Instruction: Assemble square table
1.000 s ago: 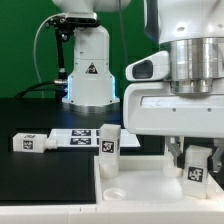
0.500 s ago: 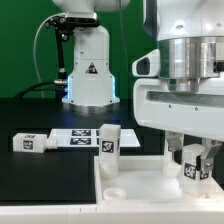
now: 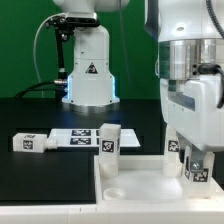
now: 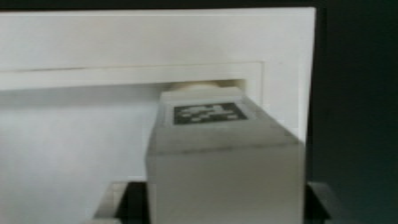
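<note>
The square table's white top lies at the front, with round sockets along its edge at the exterior view's left. My gripper hangs over the top's far right part, shut on a white tagged leg standing upright in the front right corner. In the wrist view this leg fills the space between the dark fingers, and the top lies beyond it. A second leg stands upright on the top's back left corner. Another leg lies on the black table at the left.
The marker board lies flat on the black table between the lying leg and the standing leg. The big white robot base with its warning triangle stands at the back.
The hand has turned about its upright axis and closed on the leg. The other parts have not moved.
</note>
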